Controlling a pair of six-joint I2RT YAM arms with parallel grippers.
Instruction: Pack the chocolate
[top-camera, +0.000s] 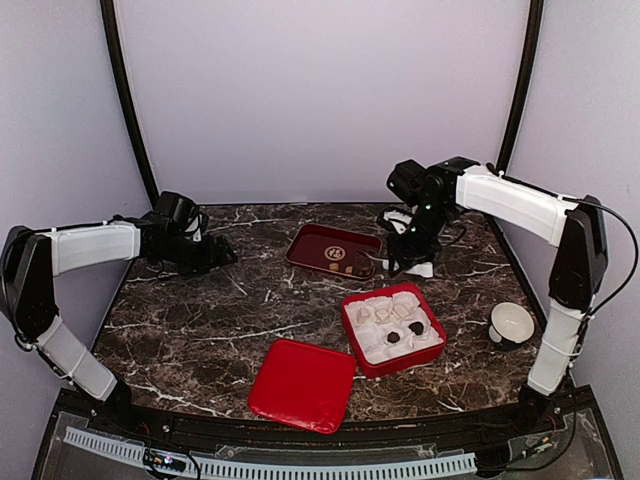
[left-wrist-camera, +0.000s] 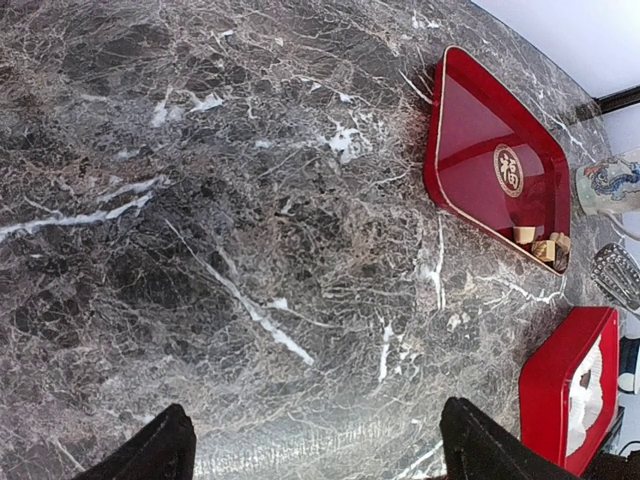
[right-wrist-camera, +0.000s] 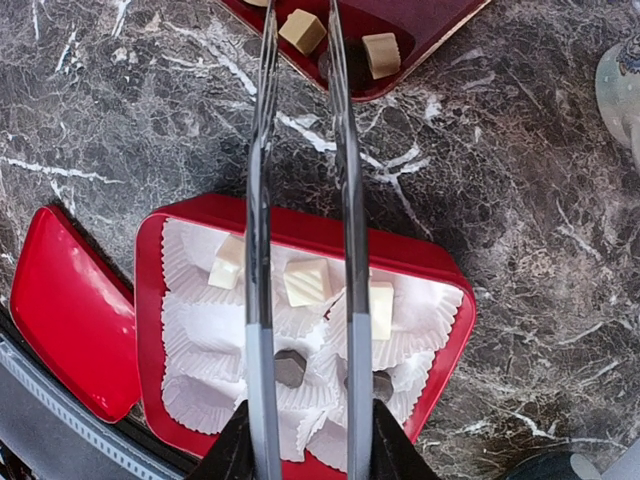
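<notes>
Pinching the metal tongs (right-wrist-camera: 262, 250) in my right gripper (right-wrist-camera: 308, 445), I have their long arms running straight out from my wrist, over the red box (right-wrist-camera: 148, 300) to the dark red tray (right-wrist-camera: 430, 25); their tips are out of view. One tan chocolate (right-wrist-camera: 302, 30) sits corner-on between the arms. Three cream chocolates (right-wrist-camera: 306, 281) and two dark chocolates (right-wrist-camera: 290, 367) sit in paper cups (right-wrist-camera: 200, 330). My left gripper (left-wrist-camera: 320, 455) is spread wide, holding nothing.
</notes>
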